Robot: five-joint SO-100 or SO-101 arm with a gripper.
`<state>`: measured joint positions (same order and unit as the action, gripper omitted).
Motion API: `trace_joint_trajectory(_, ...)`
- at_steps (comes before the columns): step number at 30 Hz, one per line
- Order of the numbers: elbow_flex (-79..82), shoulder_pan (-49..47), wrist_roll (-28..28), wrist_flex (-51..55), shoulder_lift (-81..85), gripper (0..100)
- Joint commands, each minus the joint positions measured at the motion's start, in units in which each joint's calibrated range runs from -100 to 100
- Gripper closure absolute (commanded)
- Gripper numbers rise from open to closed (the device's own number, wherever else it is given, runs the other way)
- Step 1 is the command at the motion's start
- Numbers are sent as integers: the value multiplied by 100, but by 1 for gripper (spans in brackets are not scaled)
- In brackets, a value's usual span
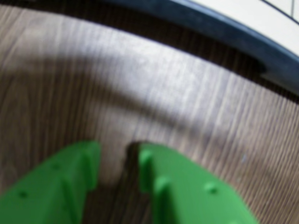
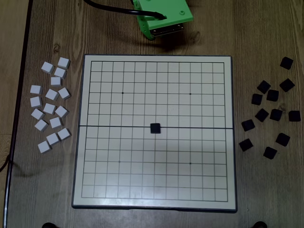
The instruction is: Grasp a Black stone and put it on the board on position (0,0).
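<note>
At the centre of the board (image 2: 154,61), one Black stone (image 2: 155,128) lies flat on the dark horizontal seam, its edges nearly square to the grid lines; being square, it has no evident long axis. Loose black tiles (image 2: 272,95) lie scattered near the desk's (image 2: 266,28) right edge in the overhead view, white tiles (image 2: 51,94) near the left edge. The green arm (image 2: 164,16) sits beyond the board's far edge. Wrist view: the gripper (image 1: 119,156) hovers over bare wood beside the board's frame, jaws slightly parted, holding nothing.
</note>
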<state>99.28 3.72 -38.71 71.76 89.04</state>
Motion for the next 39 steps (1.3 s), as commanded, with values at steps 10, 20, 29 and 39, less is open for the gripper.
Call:
trace_joint_trajectory(10, 62, 115, -5, 294, 19, 93)
trace_joint_trajectory(20, 62, 115, -5, 294, 19, 93)
trace_joint_trajectory(29, 62, 115, -5, 294, 19, 93)
trace_joint_trajectory(39, 62, 115, -5, 294, 19, 93)
